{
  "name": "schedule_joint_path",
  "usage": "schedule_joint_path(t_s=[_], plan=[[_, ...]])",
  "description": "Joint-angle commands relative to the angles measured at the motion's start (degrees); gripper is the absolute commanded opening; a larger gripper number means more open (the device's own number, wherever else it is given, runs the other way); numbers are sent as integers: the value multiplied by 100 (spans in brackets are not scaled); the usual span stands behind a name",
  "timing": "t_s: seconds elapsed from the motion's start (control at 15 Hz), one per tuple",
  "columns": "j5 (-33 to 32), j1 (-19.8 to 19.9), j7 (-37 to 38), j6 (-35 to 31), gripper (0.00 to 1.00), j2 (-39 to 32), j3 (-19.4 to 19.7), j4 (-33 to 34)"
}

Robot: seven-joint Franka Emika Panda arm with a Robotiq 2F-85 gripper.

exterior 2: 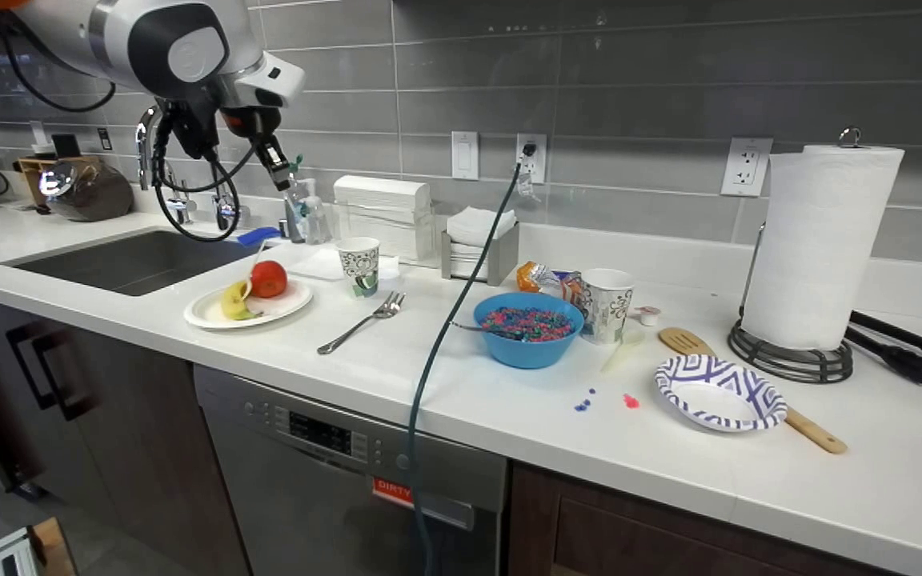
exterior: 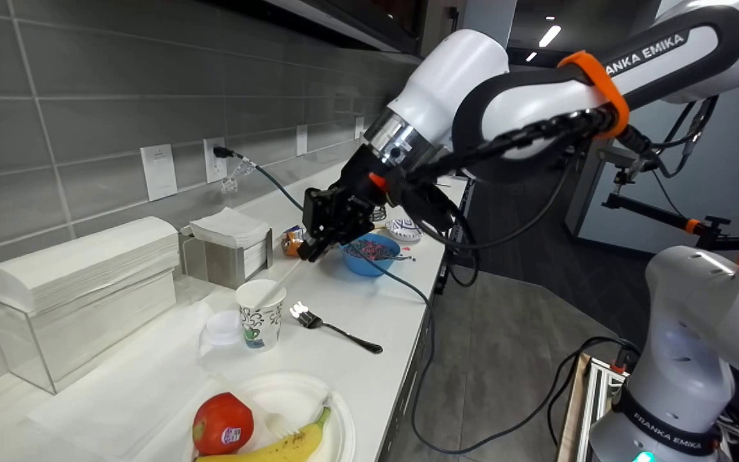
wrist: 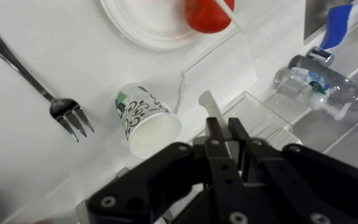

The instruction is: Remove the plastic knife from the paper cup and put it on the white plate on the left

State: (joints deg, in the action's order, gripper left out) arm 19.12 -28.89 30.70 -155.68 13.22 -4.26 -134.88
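Note:
My gripper [wrist: 225, 127] is shut on the pale plastic knife [wrist: 211, 104], whose end sticks out past the fingertips. In the wrist view the knife is outside the paper cup [wrist: 141, 109], to the side of its mouth. In an exterior view the knife [exterior: 283, 283] slants down from the gripper [exterior: 310, 249] and overlaps the mouth of the cup [exterior: 260, 324]. The cup [exterior 2: 360, 272] stands upright. The gripper [exterior 2: 277, 172] hangs above the counter, and the knife is hard to make out there. The white plate [exterior: 299, 388] holds food; it also shows here [exterior 2: 209, 310] and in the wrist view [wrist: 154, 23].
A red fruit [exterior: 223, 422], a banana [exterior: 296, 443] and a plastic fork [exterior: 278, 423] are on the plate. A metal fork [exterior 2: 365, 318] lies near the cup. Napkin holders [exterior 2: 385, 212], a blue bowl [exterior 2: 527, 352] and another cup [exterior 2: 607, 308] stand along the counter. A cable [exterior 2: 461, 296] hangs across.

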Motion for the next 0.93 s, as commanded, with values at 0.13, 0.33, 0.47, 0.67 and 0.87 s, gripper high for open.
schedule_joint_path(t_s=[0.13,0.33,0.47,0.67,0.87], plan=[[2453,-181,-1199,629,3,606,548,-519],[2715,372,-1388,741,11,468,109,-424],[3007,506,-1646,852,11,422,97,-518],[3057,521,-1657,851,11,402,66,-526],[3079,547,-1656,1117,3,339,48,-469]])
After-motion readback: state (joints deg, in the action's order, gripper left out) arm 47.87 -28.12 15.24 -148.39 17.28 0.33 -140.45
